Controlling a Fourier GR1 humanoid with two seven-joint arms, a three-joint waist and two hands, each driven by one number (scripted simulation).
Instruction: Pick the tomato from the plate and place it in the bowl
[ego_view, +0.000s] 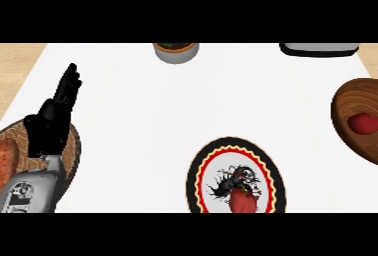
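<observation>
A round plate with a black, red and yellow rim and a black pattern lies at the lower middle of the white counter. A red rounded object, cut off by the view's lower edge, sits on its near part. At the right edge stands a brown wooden bowl with a red tomato-like object inside. My left hand rests open at the left with its fingers pointing up, far from the plate and the bowl. My right hand does not show.
Under my left forearm lies a round wooden board with an orange-red item at the left edge. A grey pot stands at the far middle, and a dark flat object at the far right.
</observation>
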